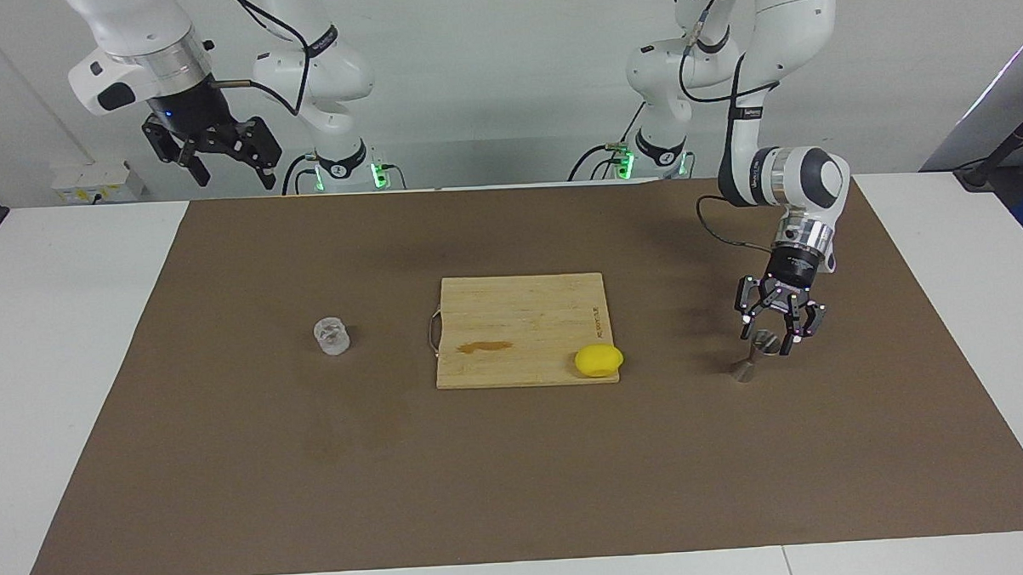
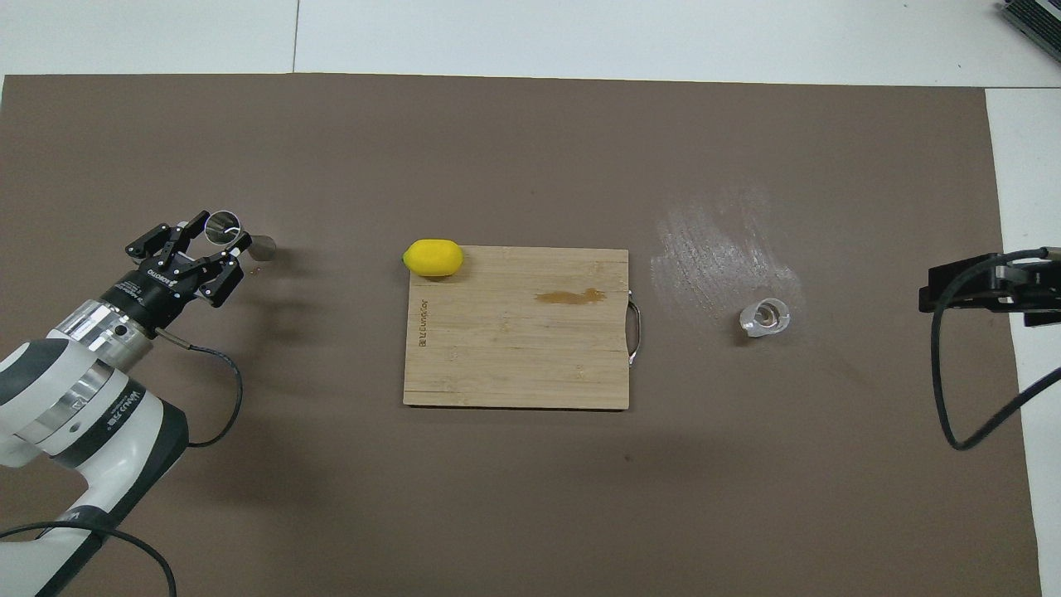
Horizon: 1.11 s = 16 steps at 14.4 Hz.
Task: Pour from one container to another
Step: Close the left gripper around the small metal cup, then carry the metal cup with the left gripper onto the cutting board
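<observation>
The left gripper (image 1: 772,328) (image 2: 214,249) hangs low over the brown mat (image 1: 517,457) toward the left arm's end of the table, its fingers spread apart and pointing mostly sideways around the top of the steel jigger (image 1: 754,356) (image 2: 232,232). The jigger's upper cone sits between the two fingertips, and its lower cone rests on the mat just below. I cannot tell whether the fingers touch the metal; a gap shows on each side of the rim in the overhead view, so the grip looks unclosed.

Moving out from there toward the middle of the table, a bamboo cutting board (image 1: 521,321) (image 2: 514,348) lies flat on the mat, with a metal handle at the short edge that faces the right arm's end. A yellow lemon (image 1: 599,360) (image 2: 433,257) sits on the board's corner nearest the jigger and farthest from the robots. A brown stain marks the board's surface.

Past the board's handle, toward the right arm's end, the clear glass tumbler (image 1: 333,335) (image 2: 764,317) stands upright on the mat, well apart from the jigger and from both grippers.

The right gripper (image 1: 217,149) (image 2: 986,286) waits raised high over the table's edge at the right arm's end, near the robots' side, its fingers open and holding nothing.
</observation>
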### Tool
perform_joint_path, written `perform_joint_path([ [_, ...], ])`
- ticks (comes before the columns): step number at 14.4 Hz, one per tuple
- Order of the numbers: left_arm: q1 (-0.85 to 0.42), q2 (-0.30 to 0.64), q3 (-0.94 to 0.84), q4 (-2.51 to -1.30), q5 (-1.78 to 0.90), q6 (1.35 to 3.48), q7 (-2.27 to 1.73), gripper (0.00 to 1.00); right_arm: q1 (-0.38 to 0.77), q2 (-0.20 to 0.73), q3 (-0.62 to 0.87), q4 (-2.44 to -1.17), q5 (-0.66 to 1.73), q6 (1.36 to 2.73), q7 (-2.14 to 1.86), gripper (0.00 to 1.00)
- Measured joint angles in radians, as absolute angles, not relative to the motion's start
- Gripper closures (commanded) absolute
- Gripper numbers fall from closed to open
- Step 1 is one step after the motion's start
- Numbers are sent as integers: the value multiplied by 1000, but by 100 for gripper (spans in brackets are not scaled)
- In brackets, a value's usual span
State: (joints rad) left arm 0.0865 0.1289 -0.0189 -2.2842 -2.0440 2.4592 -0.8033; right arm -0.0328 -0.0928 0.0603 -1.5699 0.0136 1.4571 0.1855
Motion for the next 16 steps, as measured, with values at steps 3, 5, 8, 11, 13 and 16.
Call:
perform_joint_path([
  [3,87,130,-18,-2284,-2044,2459,-803,42,-33,-93,60,-1570,14,1457,185,0],
  [5,87,130,-18,-2284,-2044,2459,-803,88,-33,-93,60,-1570,14,1457,185,0],
  [8,87,130,-18,-2284,-2044,2459,-803,100,-33,-93,60,-1570,14,1457,185,0],
  [11,87,130,-19,-2284,-2044,2453,-803,100,-33,-93,60,-1570,14,1457,185,0],
  [13,86,130,-23,-2282,-2046,2415,-808,100,-33,-93,60,-1570,14,1457,185,0],
  [16,84,130,-43,-2270,-2047,2325,-831,100,-33,-93,60,-1570,14,1457,185,0],
])
